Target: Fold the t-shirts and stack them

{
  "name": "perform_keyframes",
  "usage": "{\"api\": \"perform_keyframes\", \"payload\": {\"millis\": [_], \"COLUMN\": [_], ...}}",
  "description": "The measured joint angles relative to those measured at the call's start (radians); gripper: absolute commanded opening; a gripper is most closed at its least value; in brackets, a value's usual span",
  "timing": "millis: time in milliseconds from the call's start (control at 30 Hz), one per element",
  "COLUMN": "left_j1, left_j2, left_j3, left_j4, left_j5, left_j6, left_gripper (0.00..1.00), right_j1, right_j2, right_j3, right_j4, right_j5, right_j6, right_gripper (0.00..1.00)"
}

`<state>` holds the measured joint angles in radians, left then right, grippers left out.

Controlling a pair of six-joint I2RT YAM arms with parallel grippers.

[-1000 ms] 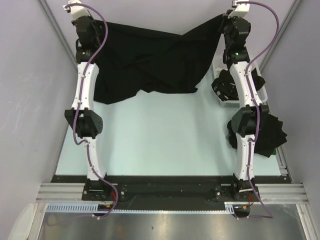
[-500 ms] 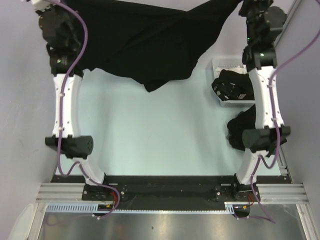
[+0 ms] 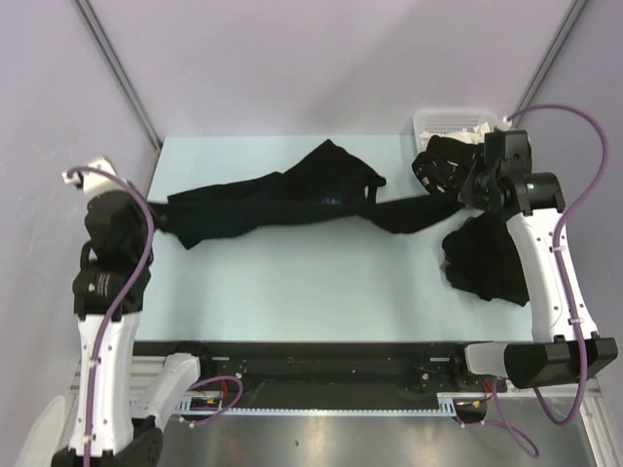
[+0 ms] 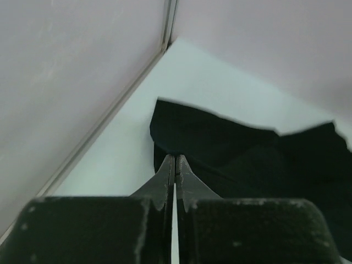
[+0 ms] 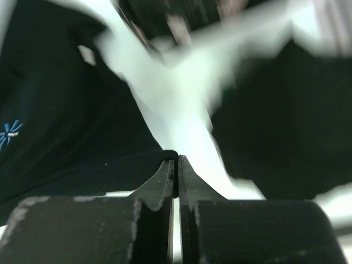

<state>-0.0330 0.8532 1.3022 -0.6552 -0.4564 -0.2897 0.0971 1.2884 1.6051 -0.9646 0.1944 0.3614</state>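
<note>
black t-shirt point(image 3: 282, 199) being held stretched left to right across the far half of the table point(image 3: 292, 292), left end being pinched by closed left gripper point(image 4: 175, 160), right end by closed right gripper point(image 5: 176, 160), cloth spread out and trailing onto the table

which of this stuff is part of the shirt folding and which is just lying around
For the job: stretched shirt, shirt in the basket, shirt pile on the right.
Just there: white basket, table.
</note>
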Motion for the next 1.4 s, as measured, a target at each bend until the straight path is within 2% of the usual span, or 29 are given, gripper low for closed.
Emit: {"api": "perform_keyframes", "payload": {"millis": [100, 233, 467, 500, 533, 600, 633, 767, 933, 1167, 1333, 1400], "left_j1": [0.0, 0.0, 0.0, 0.0, 0.0, 0.0, 0.001, 0.001, 0.001, 0.001, 0.001, 0.001], "left_j2": [-0.093, -0.195, -0.257, -0.257, -0.256, -0.254, -0.245, -0.189, -0.148, -0.11, -0.059, -0.046], "left_j3": [-0.065, -0.139, -0.211, -0.215, -0.216, -0.216, -0.215, -0.208, -0.165, -0.182, -0.297, -0.35], "left_j4": [-0.161, -0.357, -0.586, -0.599, -0.609, -0.616, -0.622, -0.629, -0.614, -0.476, -0.318, -0.255], "left_j5": [0.004, 0.009, 0.116, 0.128, 0.139, 0.16, 0.173, 0.208, 0.196, 0.165, 0.166, 0.173], "left_j6": [-0.008, -0.038, -0.086, -0.092, -0.097, -0.107, -0.119, -0.132, -0.142, -0.186, -0.231, -0.237], "left_gripper": [0.0, 0.0, 0.01, 0.08, 0.27, 0.39, 0.42, 0.46, 0.46, 0.41, 0.39, 0.34], "right_j1": [-0.018, -0.04, -0.07, -0.071, -0.072, -0.073, -0.074, -0.079, -0.085, -0.085, -0.036, 0.009], "right_j2": [-0.003, -0.041, -0.063, -0.061, -0.058, -0.049, -0.04, 0.004, 0.016, 0.016, 0.008, -0.001], "right_j3": [-0.039, -0.058, -0.203, -0.22, -0.241, -0.273, -0.287, -0.313, -0.32, -0.318, -0.314, -0.314], "right_j4": [-0.172, -0.29, -0.356, -0.363, -0.366, -0.371, -0.373, -0.373, -0.371, -0.318, -0.163, -0.071], "right_j5": [-0.023, -0.045, -0.14, -0.147, -0.159, -0.184, -0.197, -0.226, -0.239, -0.266, -0.313, -0.317], "right_j6": [0.019, 0.031, 0.032, 0.032, 0.032, 0.033, 0.03, 0.029, 0.03, 0.039, 0.043, 0.043], "right_gripper": [0.0, 0.0, 0.0, 0.17, 0.23, 0.33, 0.34, 0.43, 0.48, 0.49, 0.49, 0.49]}}
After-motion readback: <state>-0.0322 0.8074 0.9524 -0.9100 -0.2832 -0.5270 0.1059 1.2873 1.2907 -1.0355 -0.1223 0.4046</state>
